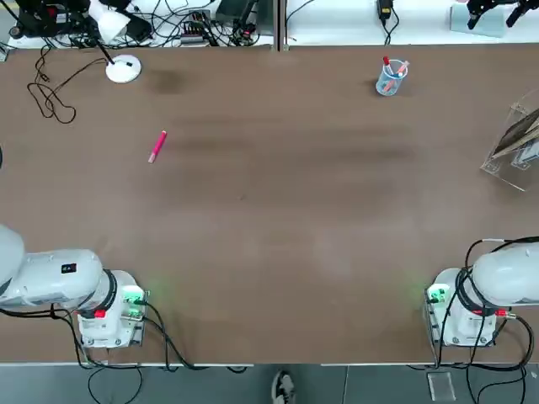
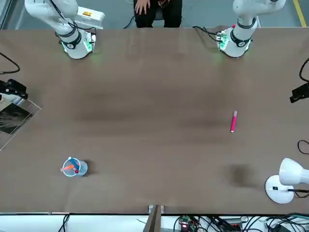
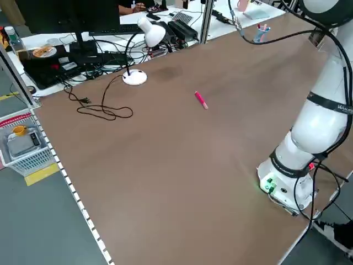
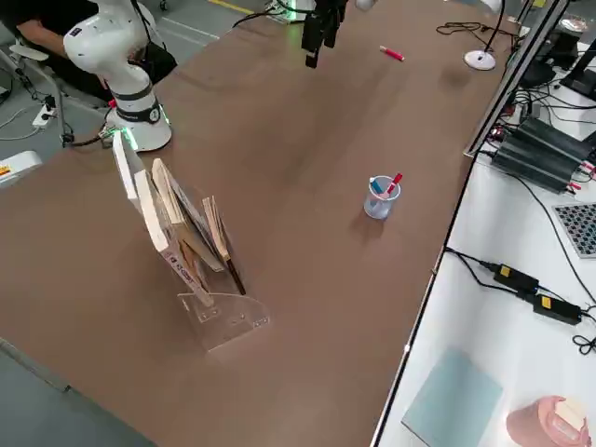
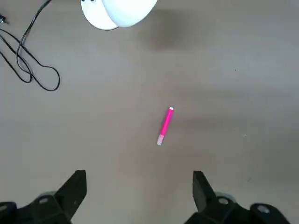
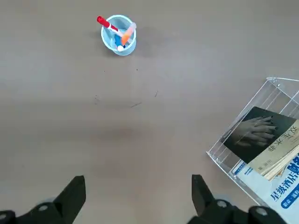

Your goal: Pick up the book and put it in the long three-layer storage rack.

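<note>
The book (image 6: 252,132), thin, stiff and likely light, already leans inside the clear acrylic rack (image 6: 224,148); your left gripper (image 5: 138,189) and right gripper (image 6: 138,193) hang spread and empty, so pinch its exposed edge.

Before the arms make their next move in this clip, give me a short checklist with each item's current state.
1. Book in the storage rack: ok, it already leans inside among other books.
2. Left gripper open and empty: ok.
3. Right gripper open and empty: ok.
4. Rack upright on the table: ok, at the robot's right edge.
5. Loose items away from the rack: ok, the pink marker and the pen cup sit apart.
6. Which rack layer holds the book: cannot tell.
</note>
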